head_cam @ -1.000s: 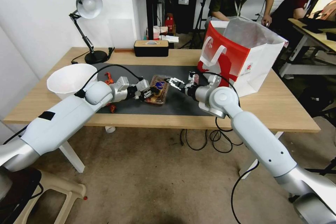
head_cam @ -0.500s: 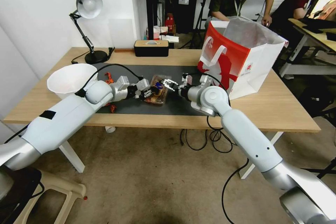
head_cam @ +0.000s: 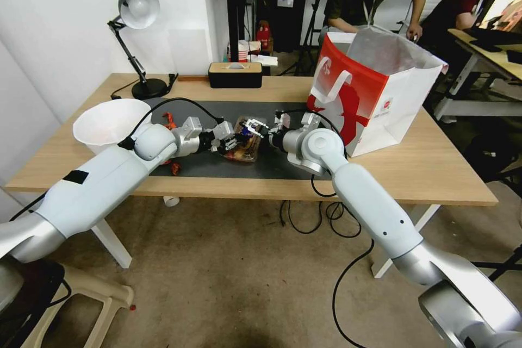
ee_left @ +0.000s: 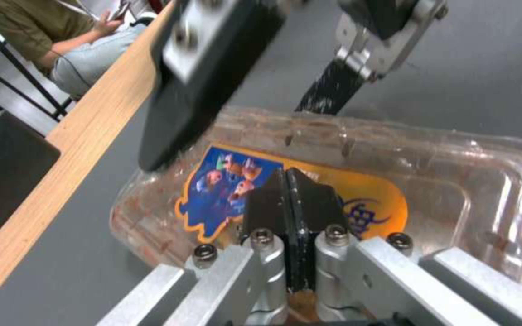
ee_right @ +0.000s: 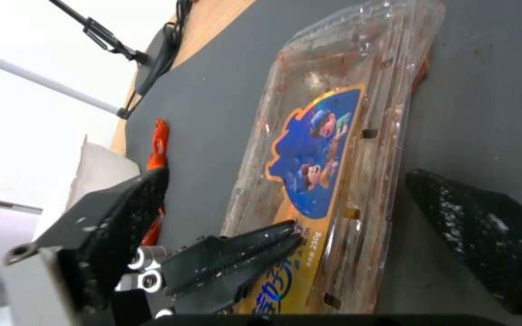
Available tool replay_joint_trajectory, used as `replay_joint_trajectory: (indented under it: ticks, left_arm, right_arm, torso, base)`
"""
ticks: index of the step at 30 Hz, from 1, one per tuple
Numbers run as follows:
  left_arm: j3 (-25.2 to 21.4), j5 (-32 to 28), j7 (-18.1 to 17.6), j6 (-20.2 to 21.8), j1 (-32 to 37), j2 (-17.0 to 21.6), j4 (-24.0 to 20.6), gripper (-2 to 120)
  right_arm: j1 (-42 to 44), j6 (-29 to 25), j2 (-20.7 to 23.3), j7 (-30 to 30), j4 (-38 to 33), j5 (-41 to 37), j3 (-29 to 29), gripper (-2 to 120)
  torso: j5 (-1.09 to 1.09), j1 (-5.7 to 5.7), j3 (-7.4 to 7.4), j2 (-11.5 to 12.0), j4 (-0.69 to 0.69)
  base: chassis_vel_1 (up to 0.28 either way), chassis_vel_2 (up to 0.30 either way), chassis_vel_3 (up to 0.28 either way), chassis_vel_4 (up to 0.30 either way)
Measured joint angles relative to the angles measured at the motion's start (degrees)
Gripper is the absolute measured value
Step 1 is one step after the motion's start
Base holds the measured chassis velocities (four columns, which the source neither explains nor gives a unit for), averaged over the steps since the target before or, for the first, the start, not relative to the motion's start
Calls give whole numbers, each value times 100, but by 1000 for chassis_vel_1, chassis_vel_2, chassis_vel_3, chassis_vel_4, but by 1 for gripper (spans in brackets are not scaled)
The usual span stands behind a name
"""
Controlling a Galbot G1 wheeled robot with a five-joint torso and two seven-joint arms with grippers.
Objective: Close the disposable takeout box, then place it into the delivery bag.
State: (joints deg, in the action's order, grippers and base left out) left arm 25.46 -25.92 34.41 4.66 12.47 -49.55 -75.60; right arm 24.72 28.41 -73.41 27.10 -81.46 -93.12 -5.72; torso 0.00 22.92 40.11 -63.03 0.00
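Note:
The disposable takeout box (head_cam: 244, 145) lies on the dark mat in the head view, its clear lid down and a blue-and-orange label (ee_left: 224, 190) on top. My left gripper (head_cam: 227, 142) is shut, its fingertips (ee_left: 286, 185) pressed together on the lid with nothing between them. From the other side, my right gripper (head_cam: 258, 131) is open, its fingers (ee_right: 110, 217) standing on either side of the box's (ee_right: 333, 117) end. The delivery bag (head_cam: 375, 87), red-fronted with white sides and a silvery lining, stands open on the table to the right of the box.
A white bowl (head_cam: 109, 122) sits at the table's left. A desk lamp (head_cam: 136, 11) and a black tissue box (head_cam: 235, 74) stand at the back edge. Small orange-red pieces (head_cam: 169, 119) lie on the mat (head_cam: 272, 160) by my left arm.
My right gripper has moved left from beside the bag up to the box, and its fingers now straddle the box's end. The left gripper has stayed on the lid.

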Motion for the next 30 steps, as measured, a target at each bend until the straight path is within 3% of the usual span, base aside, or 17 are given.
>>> replay_joint_trajectory:
  ticks: [6,8,10,11,14,24,30]
  left_arm:
    - [11,-6,1,-29,-32,-62,81,0]
    - [21,-10,4,-58,-49,-85,133,0]
    - [21,-12,4,-61,-49,-85,137,0]
    - [26,-17,9,-68,-52,-86,149,0]
    - [32,-21,17,-87,-67,-81,163,0]
    - [53,-94,28,-144,-148,-79,195,0]
    - [54,-89,51,-145,-110,-44,142,0]
  right_arm:
    - [11,64,-75,48,72,-13,34,83]
    - [43,106,-106,89,108,-22,44,71]
    - [47,115,-109,92,118,-22,50,68]
    - [52,127,-125,95,145,-22,62,60]
    - [52,137,-142,94,172,-22,87,53]
    - [95,167,-113,96,203,-9,138,12]
    - [176,153,-84,89,169,14,254,0]
  torso:
    - [0,0,0,0,0]
    - [0,0,0,0,0]
    - [0,0,0,0,0]
    - [0,0,0,0,-1]
    - [0,0,0,0,0]
    - [2,-1,0,0,-1]
    - [0,0,0,0,0]
  base:
    - [0,0,0,0]
    - [0,0,0,0]
    - [0,0,0,0]
    - [0,0,0,0]
    - [0,0,0,0]
    - [0,0,0,0]
    - [0,0,0,0]
